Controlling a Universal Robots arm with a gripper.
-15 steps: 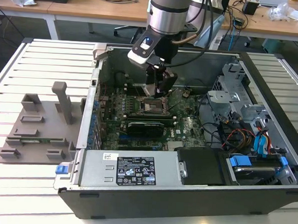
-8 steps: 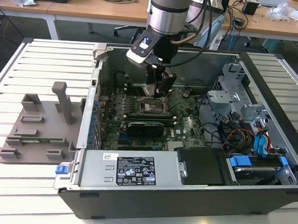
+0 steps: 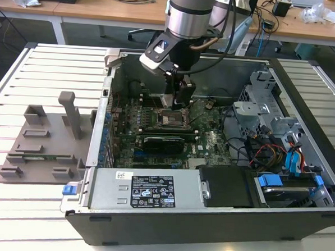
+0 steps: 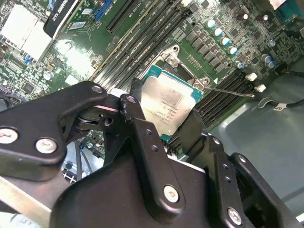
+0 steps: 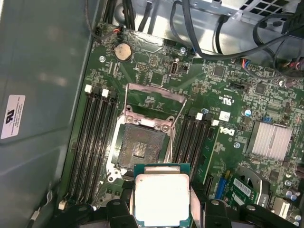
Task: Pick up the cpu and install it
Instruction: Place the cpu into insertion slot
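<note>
Now the black gripper (image 3: 178,98) clamps the flat silver-grey square cpu (image 5: 161,197) by its edges, poised just beside the open dark metal-framed socket (image 5: 140,147), where a tilted or offset landing could crush contact pins.

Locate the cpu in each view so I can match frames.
Exterior view: too small to make out; the gripper hangs over the socket.
First wrist view: cpu between the jaws, with the empty, open socket just beyond it.
Second wrist view: cpu between the jaws, metal top facing the camera, socket frame behind it.
Shared landmark: the socket, flanked by memory slots.
</note>
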